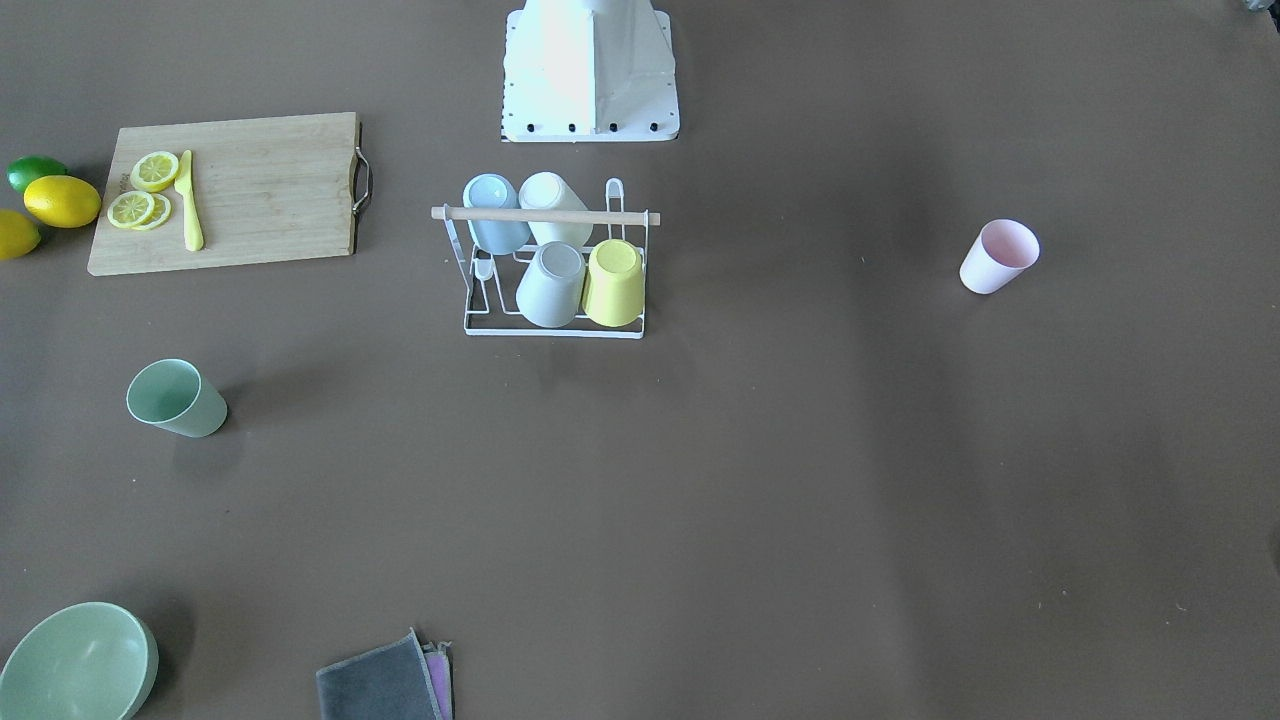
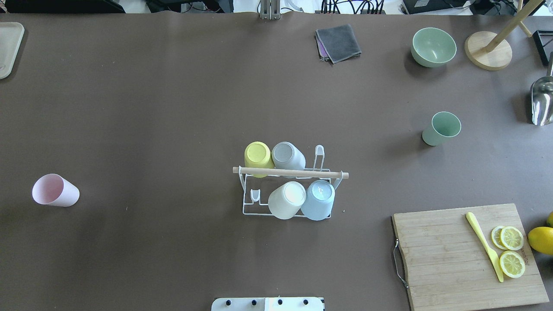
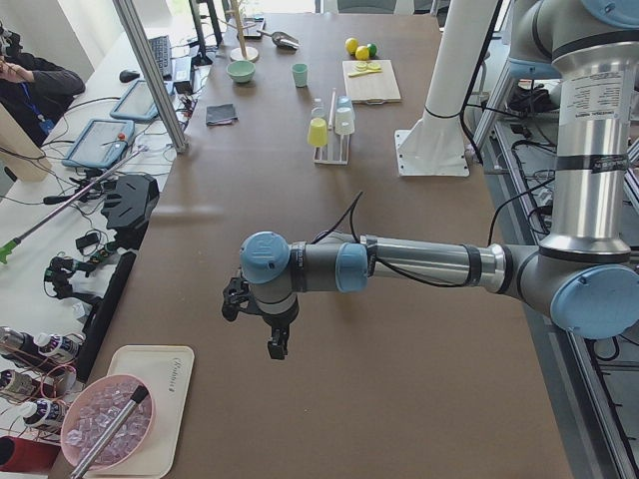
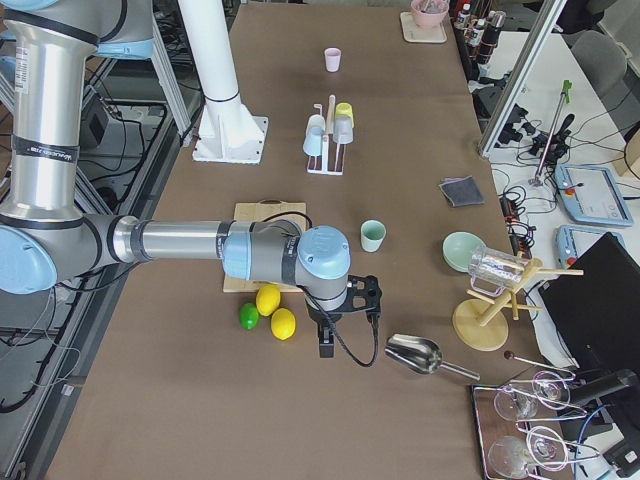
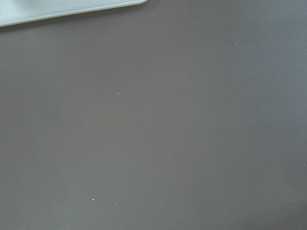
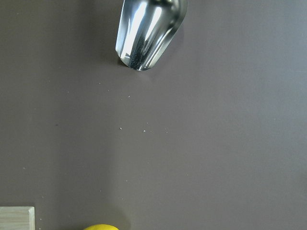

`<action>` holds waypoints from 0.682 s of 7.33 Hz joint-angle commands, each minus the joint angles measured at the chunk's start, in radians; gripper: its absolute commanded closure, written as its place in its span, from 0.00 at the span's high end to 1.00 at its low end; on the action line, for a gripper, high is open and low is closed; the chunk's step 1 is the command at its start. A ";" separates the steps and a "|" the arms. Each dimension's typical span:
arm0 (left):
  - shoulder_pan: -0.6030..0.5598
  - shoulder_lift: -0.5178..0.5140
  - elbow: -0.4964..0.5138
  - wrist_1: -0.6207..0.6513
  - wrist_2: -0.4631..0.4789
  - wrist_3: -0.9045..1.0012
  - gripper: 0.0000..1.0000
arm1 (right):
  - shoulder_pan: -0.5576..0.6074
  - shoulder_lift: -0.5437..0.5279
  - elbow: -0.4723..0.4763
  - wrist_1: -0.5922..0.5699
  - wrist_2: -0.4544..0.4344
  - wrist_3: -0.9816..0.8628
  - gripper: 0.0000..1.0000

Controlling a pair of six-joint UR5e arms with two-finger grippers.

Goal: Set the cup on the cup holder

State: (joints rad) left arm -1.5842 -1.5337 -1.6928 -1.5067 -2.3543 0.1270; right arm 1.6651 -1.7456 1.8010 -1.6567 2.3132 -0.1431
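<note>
The white wire cup holder (image 2: 248,196) with a wooden rod handle (image 1: 545,215) stands mid-table and carries yellow, grey, white and blue cups upside down. A pink cup (image 2: 55,190) stands alone far to the holder's left in the overhead view. A green cup (image 2: 440,128) stands alone to the holder's far right. My left gripper (image 3: 275,341) hangs over bare table near a tray, far from the holder. My right gripper (image 4: 326,342) hangs near the lemons and a scoop. Whether either is open or shut, I cannot tell. Neither holds anything visible.
A wooden cutting board (image 2: 432,259) holds lemon slices and a yellow knife (image 2: 484,246). Lemons (image 4: 275,310) and a lime lie beside it. A green bowl (image 2: 433,46), folded cloths (image 2: 338,42), a metal scoop (image 2: 542,101) and a wooden stand (image 2: 488,51) sit at the far edge.
</note>
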 commanded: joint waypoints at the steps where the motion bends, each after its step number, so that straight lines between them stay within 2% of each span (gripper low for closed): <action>1: 0.042 0.000 -0.019 -0.017 0.003 0.000 0.98 | 0.001 -0.002 0.001 0.000 0.000 0.000 1.00; 2: 0.084 -0.002 -0.022 -0.018 0.003 -0.009 0.98 | 0.001 0.000 0.001 0.000 0.000 0.000 1.00; 5: 0.088 -0.017 -0.028 -0.067 0.006 -0.010 0.98 | 0.001 0.000 0.001 0.000 0.000 0.000 1.00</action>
State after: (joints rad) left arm -1.5008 -1.5383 -1.7252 -1.5592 -2.3502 0.1187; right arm 1.6658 -1.7458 1.8019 -1.6567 2.3132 -0.1426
